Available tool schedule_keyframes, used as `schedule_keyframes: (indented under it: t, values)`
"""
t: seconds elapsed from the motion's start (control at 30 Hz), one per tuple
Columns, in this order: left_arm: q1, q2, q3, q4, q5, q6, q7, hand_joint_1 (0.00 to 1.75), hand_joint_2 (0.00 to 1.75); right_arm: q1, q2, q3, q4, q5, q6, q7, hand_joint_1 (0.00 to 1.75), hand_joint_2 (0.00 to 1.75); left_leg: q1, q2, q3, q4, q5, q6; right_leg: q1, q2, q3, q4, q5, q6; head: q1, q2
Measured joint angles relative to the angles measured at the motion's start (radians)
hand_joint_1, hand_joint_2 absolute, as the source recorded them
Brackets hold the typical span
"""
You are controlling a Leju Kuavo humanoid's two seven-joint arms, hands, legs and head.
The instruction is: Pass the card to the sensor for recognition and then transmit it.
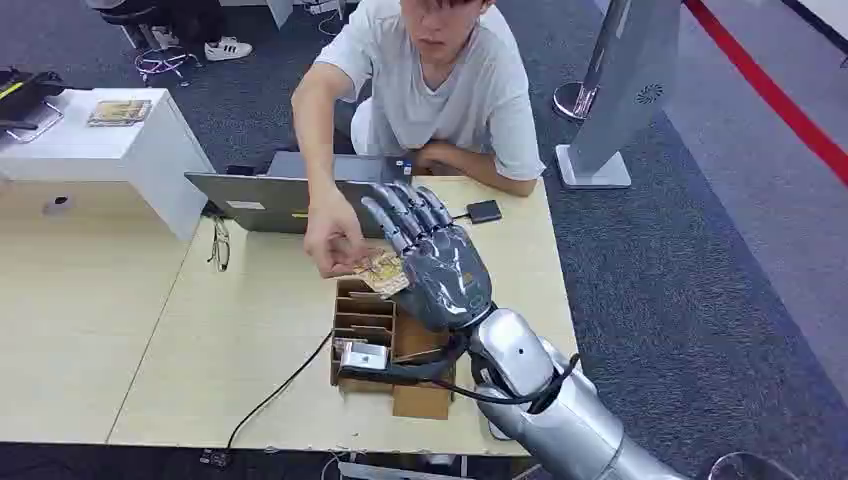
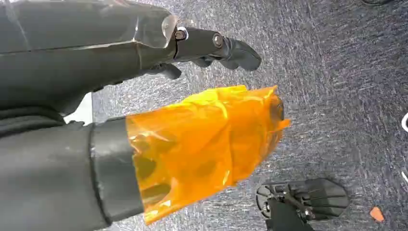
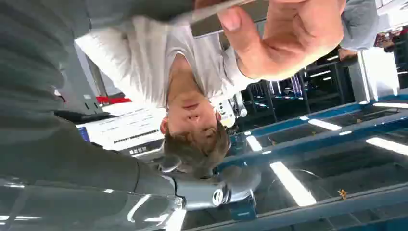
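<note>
My right hand [image 1: 440, 265] is raised over the table, back towards me, fingers stretched up and apart. A yellowish patterned card [image 1: 381, 271] sticks out from its thumb side, and the thumb seems to pinch it against the hand. A person's hand [image 1: 333, 238] grips the same card from the other side. In the right wrist view that person's hand [image 3: 284, 38] holds the card's edge [image 3: 216, 17] close to my palm. My right wrist camera, a small grey box on a black bracket, sticks out over the cardboard box [image 1: 362, 308] below. My left hand [image 2: 159, 130] hangs over the carpet, holding nothing.
The person sits across the wooden table [image 1: 240, 340] behind a grey laptop [image 1: 265, 200]. A small black device [image 1: 484, 211] and a pair of glasses [image 1: 218, 245] lie on the table. A white cabinet [image 1: 120, 150] stands at the far left, a grey stand [image 1: 625, 90] to the right.
</note>
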Motion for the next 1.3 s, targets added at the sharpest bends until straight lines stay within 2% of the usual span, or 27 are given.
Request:
schedule_keyframes:
  t: [1.3]
  values:
    - [-0.001,-0.008,0.013,0.000,-0.010,0.001,0.008,0.00,0.00,0.002,0.000,0.004,0.008,-0.028,0.012,-0.011,1.75,1.75,0.000,0.000,0.000,0.000,0.000,0.000,0.000,0.000,0.000,0.000,0.000,0.000,0.000,0.000]
